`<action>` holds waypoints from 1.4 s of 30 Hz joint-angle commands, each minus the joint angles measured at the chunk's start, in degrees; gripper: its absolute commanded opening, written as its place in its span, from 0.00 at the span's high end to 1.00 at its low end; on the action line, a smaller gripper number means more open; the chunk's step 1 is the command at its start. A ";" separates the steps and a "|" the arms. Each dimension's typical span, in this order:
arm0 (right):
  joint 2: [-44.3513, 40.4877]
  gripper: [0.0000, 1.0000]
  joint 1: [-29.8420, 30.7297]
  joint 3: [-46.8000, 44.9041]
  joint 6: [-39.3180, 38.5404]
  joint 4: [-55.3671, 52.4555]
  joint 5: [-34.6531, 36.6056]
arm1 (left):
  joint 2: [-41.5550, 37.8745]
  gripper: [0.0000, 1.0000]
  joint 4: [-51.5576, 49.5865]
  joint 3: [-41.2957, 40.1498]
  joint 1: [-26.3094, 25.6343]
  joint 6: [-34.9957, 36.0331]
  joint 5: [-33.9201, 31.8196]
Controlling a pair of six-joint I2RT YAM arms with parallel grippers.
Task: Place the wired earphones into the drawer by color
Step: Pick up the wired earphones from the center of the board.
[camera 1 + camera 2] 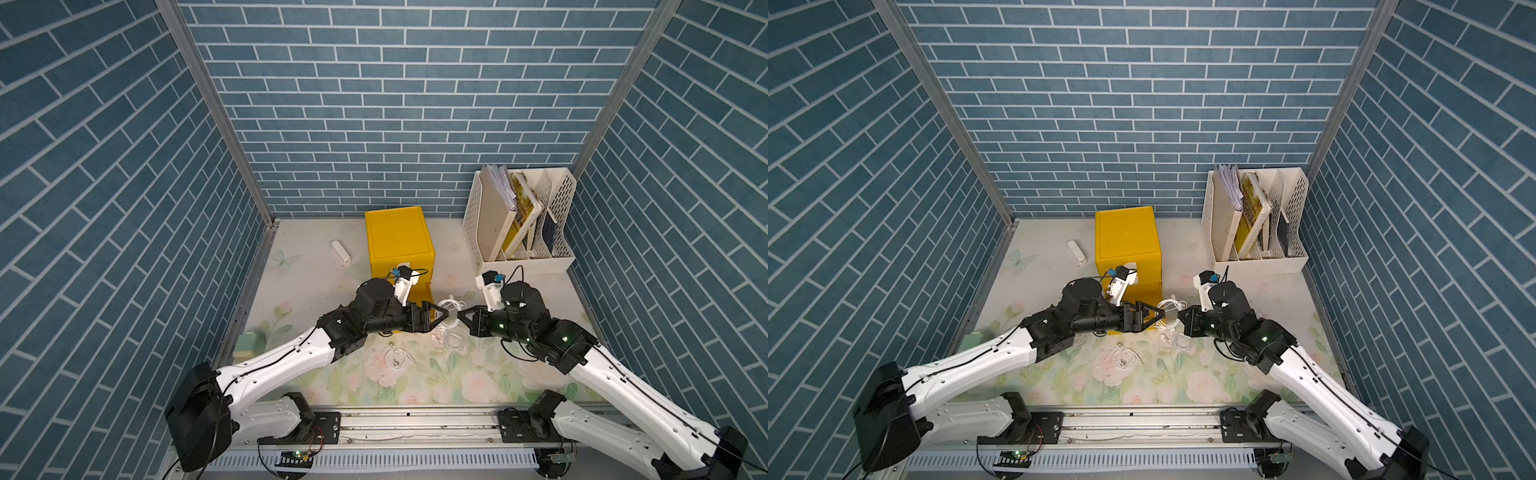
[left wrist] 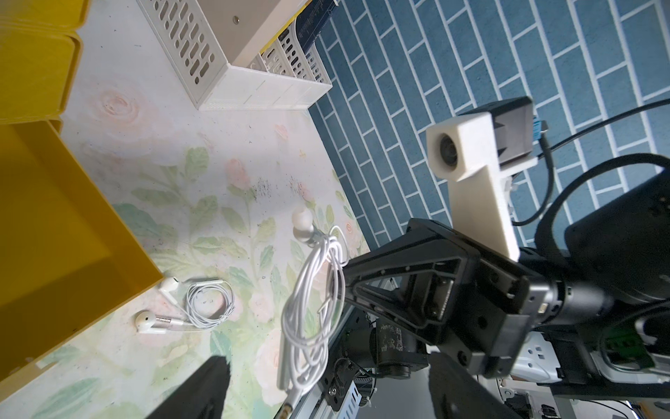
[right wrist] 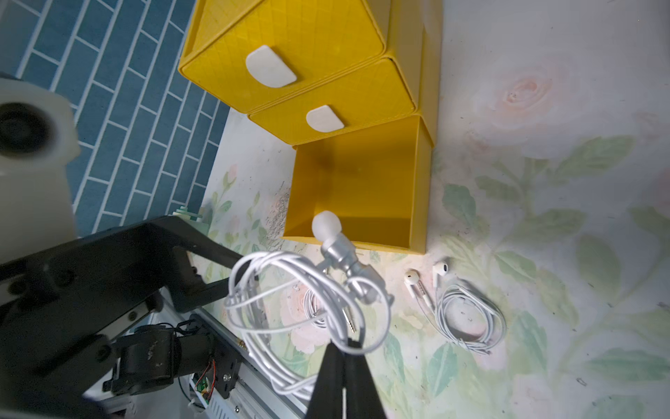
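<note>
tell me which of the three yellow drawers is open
The bottom drawer: it is pulled out, with its empty inside showing. The middle drawer and top drawer above it are shut.

The tabletop under a pale floral-print cloth (image 1: 498,374) carries a yellow plastic drawer cabinet (image 1: 399,241), a white perforated plastic file rack (image 1: 528,264) at the back right, a small white oblong block (image 1: 340,252), a loose coil of white wired earphones (image 1: 395,357) and a second such coil (image 1: 453,338) nearer the front.
</note>
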 commanded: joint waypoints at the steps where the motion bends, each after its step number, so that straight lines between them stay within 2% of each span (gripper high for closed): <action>1: -0.71 1.00 0.34 1.21 -1.23 2.48 -3.03 | 1.16 0.15 0.99 0.34 -0.39 0.18 -0.15; 8: -0.90 1.00 0.38 0.43 -0.84 4.00 -4.23 | 3.54 0.46 1.46 1.40 -0.81 0.34 0.21; 17: 0.50 1.00 0.54 -0.63 -1.11 5.29 -4.75 | 4.83 0.72 0.77 2.41 -1.40 1.44 0.12; 28: 0.80 1.00 0.73 -2.81 -1.32 5.78 -5.35 | 5.01 0.84 -1.41 3.60 -1.49 2.94 -0.31; 31: 0.43 0.95 0.74 -3.07 -1.32 5.98 -5.28 | 4.86 0.86 -2.04 3.54 -1.44 3.33 -0.72; 38: 0.25 0.68 0.68 -3.26 -1.40 5.78 -5.41 | 4.16 0.89 -4.56 3.99 -1.44 4.72 -2.47; 42: -0.04 0.61 0.75 -3.42 -1.47 5.47 -4.78 | 3.44 0.89 -9.15 5.27 -1.37 7.01 -5.31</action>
